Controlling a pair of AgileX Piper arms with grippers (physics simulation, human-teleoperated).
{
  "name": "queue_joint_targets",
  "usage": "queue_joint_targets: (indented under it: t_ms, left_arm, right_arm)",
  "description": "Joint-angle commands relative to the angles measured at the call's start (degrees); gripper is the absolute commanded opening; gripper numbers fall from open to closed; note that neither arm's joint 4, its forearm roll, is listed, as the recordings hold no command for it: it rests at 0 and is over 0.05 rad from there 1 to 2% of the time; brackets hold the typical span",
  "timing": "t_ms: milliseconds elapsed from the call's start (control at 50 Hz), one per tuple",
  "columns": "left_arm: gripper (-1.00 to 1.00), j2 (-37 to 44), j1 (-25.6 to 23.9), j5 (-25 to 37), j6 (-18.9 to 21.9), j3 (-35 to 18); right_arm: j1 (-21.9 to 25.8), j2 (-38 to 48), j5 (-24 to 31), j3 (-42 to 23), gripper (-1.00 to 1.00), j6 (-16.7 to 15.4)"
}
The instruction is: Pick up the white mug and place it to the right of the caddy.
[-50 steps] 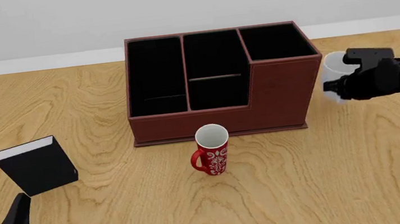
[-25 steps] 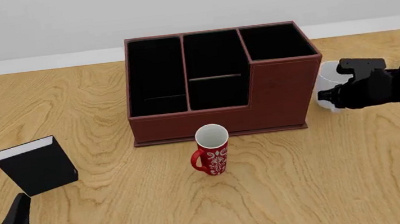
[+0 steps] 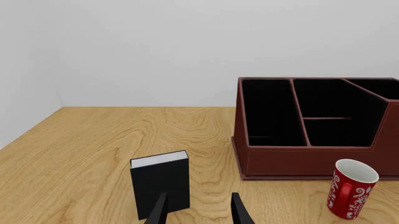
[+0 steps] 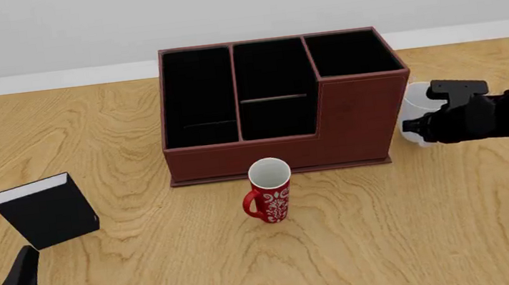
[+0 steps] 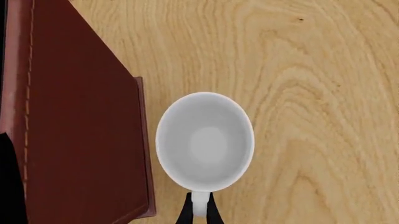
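One white mug [image 5: 204, 141], lowered beside the caddy [image 4: 275, 108]; right gripper [image 5: 198, 211] fingers pinch its handle, apparently grounded; release remains.

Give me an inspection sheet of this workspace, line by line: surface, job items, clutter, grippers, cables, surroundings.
Surface: wooden table, light grain.
Job's things: white mug upright, close beside the caddy on its right side; whether it rests on the table cannot be told.
Clutter: red mug in front of the caddy; black book standing at left.
Grippers: right gripper shut on the mug's handle; left gripper open, holding nothing.
Cables: nothing seen.
Surroundings: plain white wall.
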Motion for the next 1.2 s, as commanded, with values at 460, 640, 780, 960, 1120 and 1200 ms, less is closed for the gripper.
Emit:
queue_joint_targets:
  t_ms: [460,640,780,960,1120,1200]
  left_arm:
    - [1.0,0.0,0.0,0.0,0.0,0.0]
    - [1.0,0.0,0.0,0.0,0.0,0.0]
    - [1.0,0.0,0.0,0.0,0.0,0.0]
    - [1.0,0.0,0.0,0.0,0.0,0.0]
    - [1.0,0.0,0.0,0.0,0.0,0.0]
    - [1.0,0.0,0.0,0.0,0.0,0.0]
  right_arm:
    - [-0.83,3.03,-0.74,-0.33,-1.0,1.23]
    - [-0.77,3.22,-0.53,-0.79,-1.0,1.39]
    - [-0.86,3.32,-0.69,-0.63,-1.0,1.37]
    - [-0.97,3.65,-0.91,-0.62,1.0,1.31]
    - [-1.01,3.58,-1.14,-0.26,1.0,1.45]
    - [-1.04,3.69,-1.23,-0.27,1.0,1.41]
